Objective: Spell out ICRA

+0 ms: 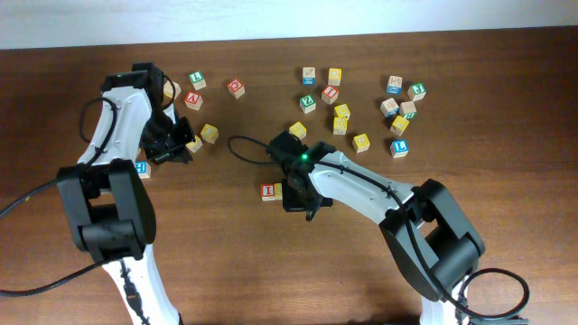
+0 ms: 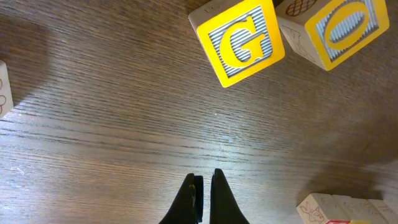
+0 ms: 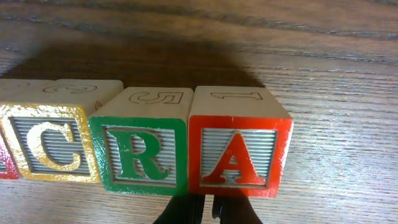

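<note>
Overhead: the right claw [image 1: 301,200] hangs over the word row and hides most of it. Only the red I cube [image 1: 269,191] and part of the yellow C cube show, just off the claw's left side on the desk [image 1: 226,271]. The left claw [image 1: 176,144] is well apart from the row, among loose cubes [image 1: 209,134].

Left wrist: the left claw's tips are pressed nearly together with nothing between them. Ahead of it lie a yellow G cube [image 2: 237,42] and a yellow O cube [image 2: 339,28], neither of them needed.

Right wrist: the right claw is closed and empty. Its tips sit low, just in front of the seam between the green R cube [image 3: 140,152] and the red A cube [image 3: 239,152]. The yellow C cube [image 3: 46,144] is further left, and all three touch in one flush line. The word looks spelled, so the step in hand is probably a last straightening of the row. To do that well, keep the tips together and nudge the cubes only gently. Any sideways drift this near R and A could skew the row.
</note>
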You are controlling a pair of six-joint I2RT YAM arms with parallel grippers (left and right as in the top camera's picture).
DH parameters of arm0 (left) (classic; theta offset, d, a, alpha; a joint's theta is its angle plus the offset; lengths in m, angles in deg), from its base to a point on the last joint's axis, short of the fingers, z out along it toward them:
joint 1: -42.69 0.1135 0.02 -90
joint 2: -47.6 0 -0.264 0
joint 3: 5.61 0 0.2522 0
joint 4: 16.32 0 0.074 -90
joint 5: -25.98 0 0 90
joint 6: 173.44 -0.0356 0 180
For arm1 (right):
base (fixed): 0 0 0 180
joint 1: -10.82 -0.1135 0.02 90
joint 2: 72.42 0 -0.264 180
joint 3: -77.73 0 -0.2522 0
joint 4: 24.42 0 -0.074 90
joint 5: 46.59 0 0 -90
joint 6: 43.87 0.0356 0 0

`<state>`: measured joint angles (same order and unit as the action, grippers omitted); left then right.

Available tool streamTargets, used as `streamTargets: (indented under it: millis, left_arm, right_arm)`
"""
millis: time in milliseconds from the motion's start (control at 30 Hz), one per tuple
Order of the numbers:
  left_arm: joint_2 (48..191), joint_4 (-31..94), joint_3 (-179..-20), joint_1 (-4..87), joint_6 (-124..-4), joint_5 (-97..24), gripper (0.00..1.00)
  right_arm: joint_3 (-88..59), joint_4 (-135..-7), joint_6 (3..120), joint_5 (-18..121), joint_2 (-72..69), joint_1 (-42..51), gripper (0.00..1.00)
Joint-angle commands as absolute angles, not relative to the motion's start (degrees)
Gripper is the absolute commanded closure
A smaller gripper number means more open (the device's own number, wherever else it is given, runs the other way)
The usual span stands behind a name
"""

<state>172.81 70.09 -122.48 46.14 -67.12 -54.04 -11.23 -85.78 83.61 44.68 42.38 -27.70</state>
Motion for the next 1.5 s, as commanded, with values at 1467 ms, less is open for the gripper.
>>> streamTargets:
  millis: [1467]
  left_arm:
    - [173.3,64.9,-111.3,25.4,-66.3,-46.2,1.00]
  right_arm:
    - [-9.2,-87.2,76.9,58.4,42.5,-16.9,0.96]
